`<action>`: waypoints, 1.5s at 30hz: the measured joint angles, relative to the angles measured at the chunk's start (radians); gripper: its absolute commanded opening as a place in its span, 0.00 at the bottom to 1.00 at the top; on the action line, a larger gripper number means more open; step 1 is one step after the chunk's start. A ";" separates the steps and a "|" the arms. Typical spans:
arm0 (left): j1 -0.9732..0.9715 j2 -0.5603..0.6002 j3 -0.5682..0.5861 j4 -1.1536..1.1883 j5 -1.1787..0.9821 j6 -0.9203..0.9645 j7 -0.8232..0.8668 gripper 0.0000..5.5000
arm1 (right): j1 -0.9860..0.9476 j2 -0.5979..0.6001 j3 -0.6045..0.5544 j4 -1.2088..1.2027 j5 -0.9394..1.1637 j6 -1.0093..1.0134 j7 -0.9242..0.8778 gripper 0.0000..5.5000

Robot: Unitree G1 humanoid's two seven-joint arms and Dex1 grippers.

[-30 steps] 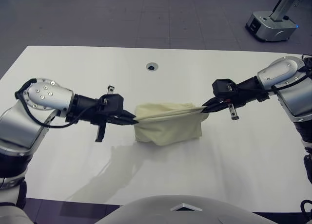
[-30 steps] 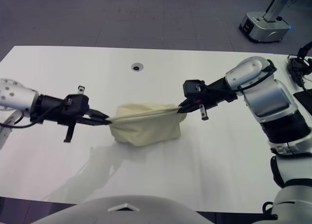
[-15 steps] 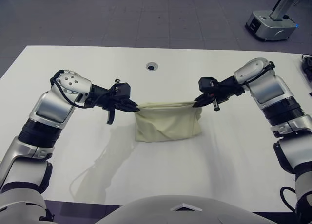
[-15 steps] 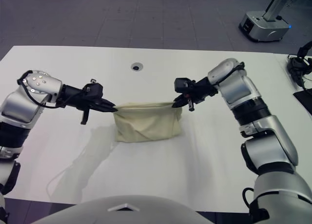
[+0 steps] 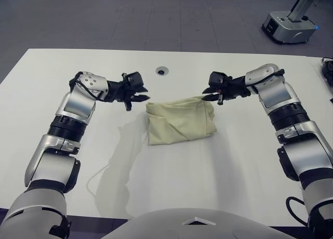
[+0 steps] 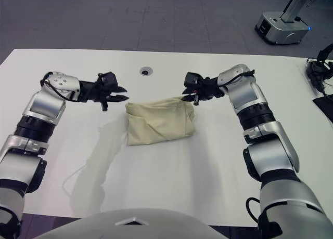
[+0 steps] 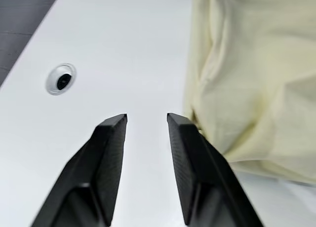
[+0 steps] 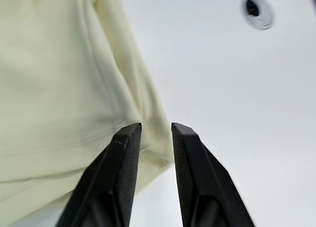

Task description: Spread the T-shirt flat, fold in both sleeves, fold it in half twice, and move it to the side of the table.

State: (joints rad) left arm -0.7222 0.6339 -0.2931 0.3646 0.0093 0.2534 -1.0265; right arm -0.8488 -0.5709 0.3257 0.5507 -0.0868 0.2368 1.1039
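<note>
The T-shirt (image 5: pixel 179 122) lies as a small folded packet at mid-worktop (image 5: pixel 234 166), a little nearer the far edge. The left pincer (image 5: pixel 141 98) is parted and empty just off its far left corner. The right pincer (image 5: pixel 206 97), also parted, grips nothing at the far right corner. Folding looks done; moving the packet to the worktop's side remains.

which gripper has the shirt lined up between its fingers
The right gripper: the T-shirt edge shows through its open gap. The left gripper gap frames bare table, with the cloth off to one side.

Open table (image 5: pixel 234 171) around the T-shirt (image 5: pixel 179 123)
</note>
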 measured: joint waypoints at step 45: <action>0.514 0.136 -0.154 -0.752 0.386 0.035 0.147 0.98 | 0.273 -0.126 0.063 -0.221 -0.148 -0.391 -0.040 0.98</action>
State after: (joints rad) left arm -0.2079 0.7699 -0.4466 -0.3874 0.3952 0.2881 -0.8792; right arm -0.5760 -0.6966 0.3890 0.3298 -0.2351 -0.1543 1.0639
